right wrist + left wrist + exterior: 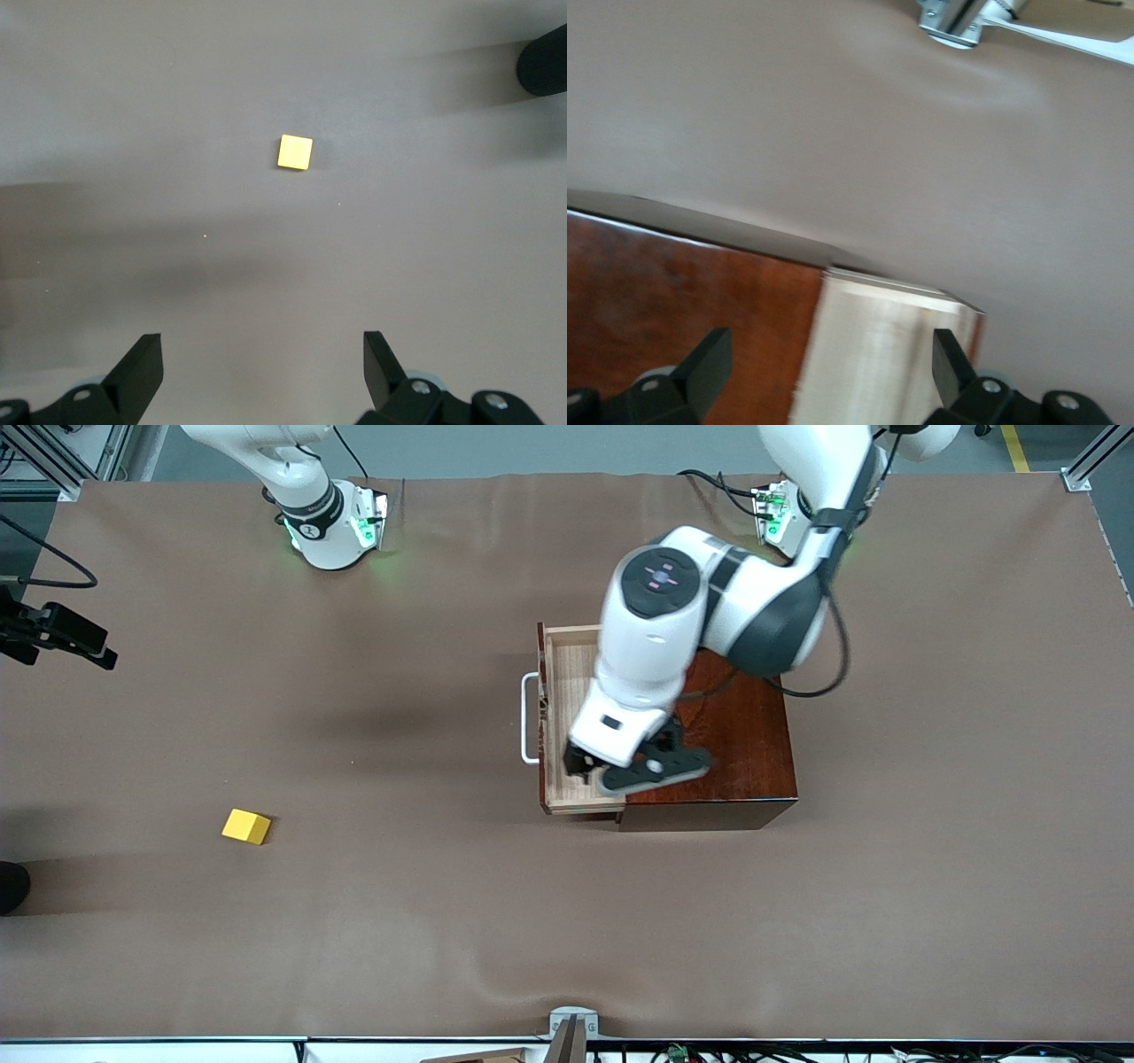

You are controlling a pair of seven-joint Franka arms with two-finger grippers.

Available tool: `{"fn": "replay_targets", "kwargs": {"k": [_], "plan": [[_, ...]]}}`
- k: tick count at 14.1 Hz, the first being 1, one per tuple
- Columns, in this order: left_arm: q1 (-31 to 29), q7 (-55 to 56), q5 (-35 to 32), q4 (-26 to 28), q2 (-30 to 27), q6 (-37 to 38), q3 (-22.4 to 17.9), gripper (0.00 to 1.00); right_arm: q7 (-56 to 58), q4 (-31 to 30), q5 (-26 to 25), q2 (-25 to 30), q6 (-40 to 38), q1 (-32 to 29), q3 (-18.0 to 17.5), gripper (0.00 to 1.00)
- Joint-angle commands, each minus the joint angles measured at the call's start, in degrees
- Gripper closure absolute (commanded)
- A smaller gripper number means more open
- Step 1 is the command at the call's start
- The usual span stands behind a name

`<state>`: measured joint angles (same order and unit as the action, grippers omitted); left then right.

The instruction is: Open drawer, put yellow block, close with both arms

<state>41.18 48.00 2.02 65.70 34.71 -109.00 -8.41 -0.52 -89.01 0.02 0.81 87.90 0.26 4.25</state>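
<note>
Yellow block: sitting on the table toward the right arm's end, well apart from the drawer.
Drawer: standing pulled out, handle pointing toward the right arm's end.
Left gripper: hanging over the drawer, fingers spread, holding nothing.
Right gripper: hovering above the block, fingers released.

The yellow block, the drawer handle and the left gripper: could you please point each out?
yellow block point(246, 826), front view, top face.
drawer handle point(529, 718), front view, middle of the white bar.
left gripper point(831, 365), left wrist view, midway between its open fingertips.
</note>
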Motion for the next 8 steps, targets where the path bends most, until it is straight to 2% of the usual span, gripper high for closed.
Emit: {"fn": "replay_targets", "kwargs": {"k": [1,6,8], "plan": [[-4.1,-5.8,0.8,5.6,-4.5,1.0,0.7,0.0,0.1,0.6,0.3,0.1,-0.4,-0.7,-0.6,0.0],[-10.4,-14.8,0.9,16.3,-10.8,1.0,0.8,0.0,4.2,0.7,0.0,-0.7,0.3,-1.6,-0.3,0.0],[-13.2,-18.6,0.9,19.5,-13.1,1.2,0.9,0.0,8.3,0.7,0.2,-3.8,3.3,-1.8,-0.3,0.0]]}}
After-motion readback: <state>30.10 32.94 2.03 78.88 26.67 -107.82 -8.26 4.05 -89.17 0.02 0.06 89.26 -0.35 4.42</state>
